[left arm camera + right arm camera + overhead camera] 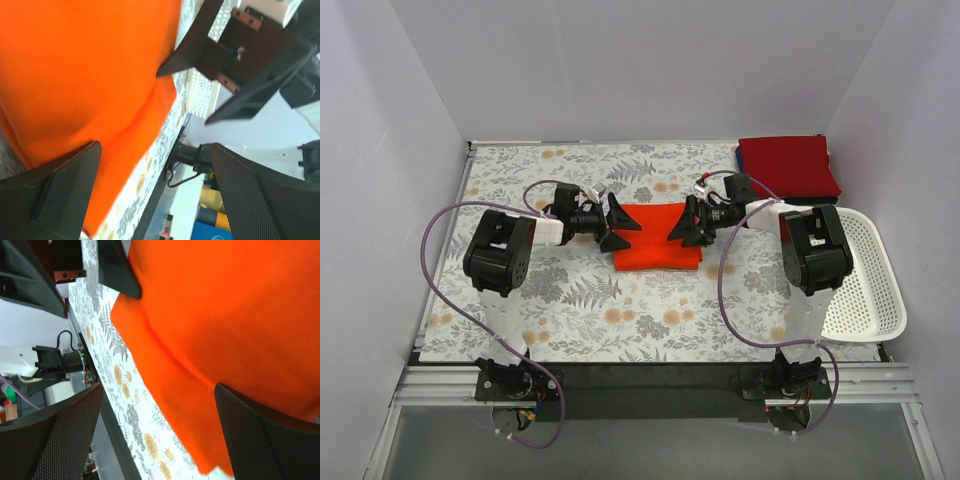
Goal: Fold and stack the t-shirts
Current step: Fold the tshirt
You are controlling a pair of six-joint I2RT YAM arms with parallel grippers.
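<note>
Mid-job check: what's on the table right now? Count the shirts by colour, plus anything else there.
orange-red t-shirt: 1
crimson t-shirt: 1
white basket: 1
floral cloth: 1
Total: 4 (2 shirts, both folded). No blue shirt is clearly visible. A dark edge beside the crimson one is too small to identify.

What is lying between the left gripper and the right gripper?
The folded orange-red t-shirt, flat on the floral cloth. The top view shows it filling the gap between the left gripper and the right gripper, both with jaws open.
</note>
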